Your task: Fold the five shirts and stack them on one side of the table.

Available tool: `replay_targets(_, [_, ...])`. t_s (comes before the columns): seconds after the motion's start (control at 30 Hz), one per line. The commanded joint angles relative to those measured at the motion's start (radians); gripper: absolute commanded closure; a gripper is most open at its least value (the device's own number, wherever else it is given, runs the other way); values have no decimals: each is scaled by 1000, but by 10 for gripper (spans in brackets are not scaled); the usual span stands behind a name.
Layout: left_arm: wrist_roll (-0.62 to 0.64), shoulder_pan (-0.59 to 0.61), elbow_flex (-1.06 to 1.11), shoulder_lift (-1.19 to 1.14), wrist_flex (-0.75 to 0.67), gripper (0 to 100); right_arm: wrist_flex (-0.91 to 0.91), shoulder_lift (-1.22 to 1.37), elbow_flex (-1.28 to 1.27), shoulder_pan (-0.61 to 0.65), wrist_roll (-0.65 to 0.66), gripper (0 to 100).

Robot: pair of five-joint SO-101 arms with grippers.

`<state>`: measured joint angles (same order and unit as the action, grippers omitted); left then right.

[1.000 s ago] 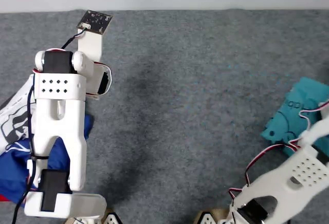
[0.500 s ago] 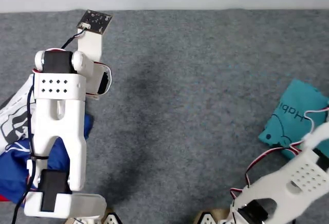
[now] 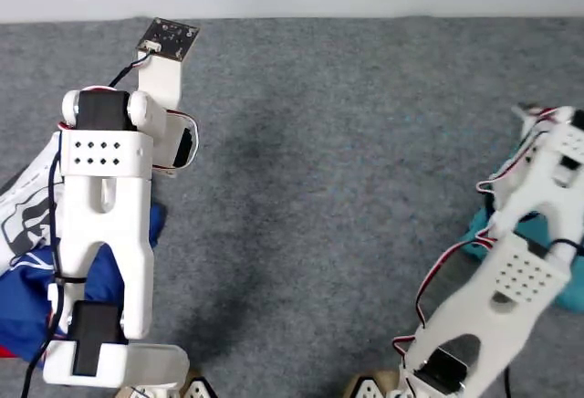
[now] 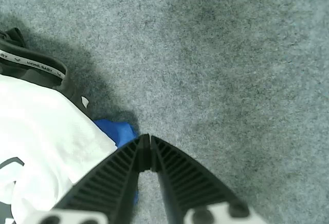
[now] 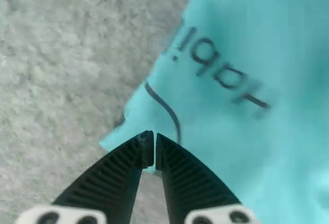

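1 teal shirt [image 5: 257,39] (lettered) lies under the right gripper [image 5: 149,135]

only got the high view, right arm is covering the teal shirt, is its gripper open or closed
Observer: The right gripper is shut, its tip at the edge of the teal shirt. No cloth shows pinched in it.
Operator: and the left one, holding anything
Observer: The left gripper is shut with nothing in it, over the bare grey table next to the white shirt.
Operator: anything in that pile i can't see
Observer: A dark garment lies against the white shirt.
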<state>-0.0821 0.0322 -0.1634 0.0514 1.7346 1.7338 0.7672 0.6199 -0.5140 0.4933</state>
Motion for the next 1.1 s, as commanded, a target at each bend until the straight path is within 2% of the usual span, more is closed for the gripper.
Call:
replay_targets(0.0, [-6, -2, -2, 43, 18, 994, -1, 53, 6, 50, -37, 989])
replay_targets(0.17, [-6, -2, -2, 43, 18, 994, 16, 28, 11, 67, -55, 989])
replay_targets(0.53, [-9, -2, -4, 44, 18, 994, 62, -360, -2, -25, -54, 989])
replay_targets(0.77, [-11, 20, -8, 114, 18, 992, 62, -607, -195, -4, -48, 989])
replay_targets(0.93, [-17, 150, -2, 167, 20, 992, 62, -760, -411, 2, -51, 989])
replay_targets(1.07, [-153, 305, -2, 150, 20, 983, 61, -866, -578, -1, -52, 989])
